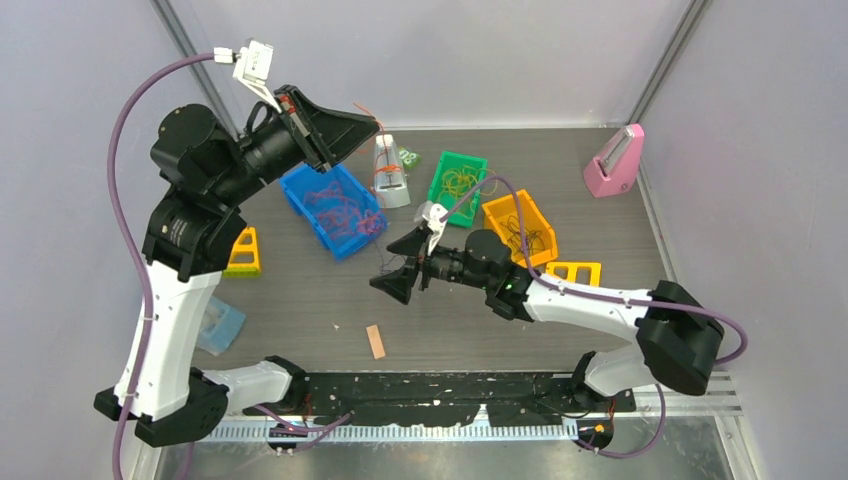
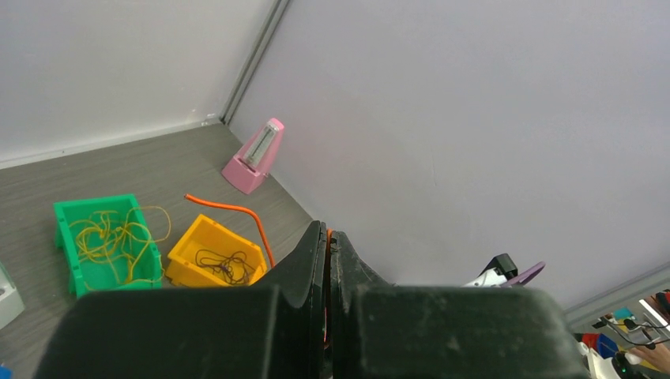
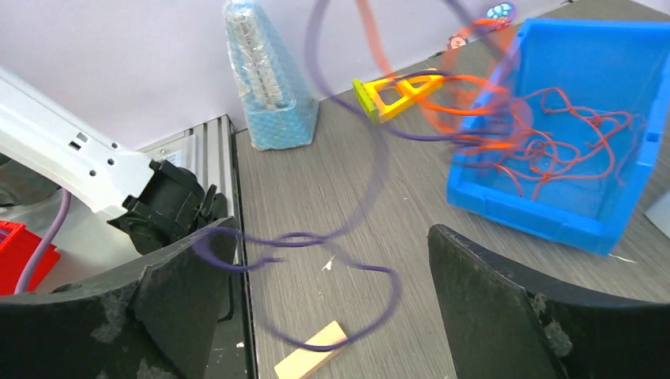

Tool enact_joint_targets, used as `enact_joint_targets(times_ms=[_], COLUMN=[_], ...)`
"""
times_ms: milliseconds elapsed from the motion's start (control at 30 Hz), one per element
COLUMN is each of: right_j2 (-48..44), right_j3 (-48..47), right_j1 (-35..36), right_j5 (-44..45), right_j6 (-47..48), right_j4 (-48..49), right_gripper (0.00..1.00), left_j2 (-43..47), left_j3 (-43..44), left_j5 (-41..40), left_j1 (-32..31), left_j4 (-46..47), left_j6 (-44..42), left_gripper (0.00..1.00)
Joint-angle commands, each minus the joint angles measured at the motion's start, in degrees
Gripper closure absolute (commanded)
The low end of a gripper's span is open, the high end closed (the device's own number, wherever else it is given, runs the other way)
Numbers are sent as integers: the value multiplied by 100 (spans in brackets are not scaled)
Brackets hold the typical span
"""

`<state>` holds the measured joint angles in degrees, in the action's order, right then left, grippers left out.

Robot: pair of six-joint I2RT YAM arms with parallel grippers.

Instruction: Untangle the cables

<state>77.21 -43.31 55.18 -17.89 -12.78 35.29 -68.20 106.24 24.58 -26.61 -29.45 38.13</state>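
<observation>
My left gripper (image 2: 328, 230) is raised high at the back left (image 1: 372, 125) and is shut on a thin orange cable (image 2: 237, 209), which curls out past its tips. My right gripper (image 3: 332, 230) hovers well above the table's middle (image 1: 386, 285), open wide. A blurred dark purple cable (image 3: 371, 272) loops loosely between its fingers and brushes the left finger (image 3: 197, 276). More blurred orange strands (image 3: 466, 118) hang near the blue bin (image 3: 553, 217), which holds red cables (image 3: 569, 150).
A green bin (image 1: 440, 190) holds yellow cables and an orange bin (image 1: 500, 210) holds dark ones. A pink metronome (image 1: 613, 162) stands at the back right. A tan strip (image 3: 312, 359), yellow brackets (image 1: 243, 252) and a wrapped blue object (image 3: 265, 79) lie nearby.
</observation>
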Motion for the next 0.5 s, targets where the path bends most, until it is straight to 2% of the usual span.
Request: enact_joint_targets(times_ms=[0, 167, 367, 467], right_j2=[324, 738, 739, 712], right_j3=[-349, -935, -927, -842], right_j1=[108, 108, 91, 90], right_j5=[77, 472, 1405, 1729], right_j6=[-86, 8, -6, -52], right_j4=[604, 211, 66, 20], right_gripper=[5, 4, 5, 1], left_j2=[172, 74, -2, -18], left_j3=[80, 238, 405, 421], left_j5=[83, 92, -13, -18], left_j1=[-11, -11, -11, -11], left_j4=[278, 154, 65, 76], left_j6=[11, 21, 2, 27], left_gripper=[100, 100, 100, 100])
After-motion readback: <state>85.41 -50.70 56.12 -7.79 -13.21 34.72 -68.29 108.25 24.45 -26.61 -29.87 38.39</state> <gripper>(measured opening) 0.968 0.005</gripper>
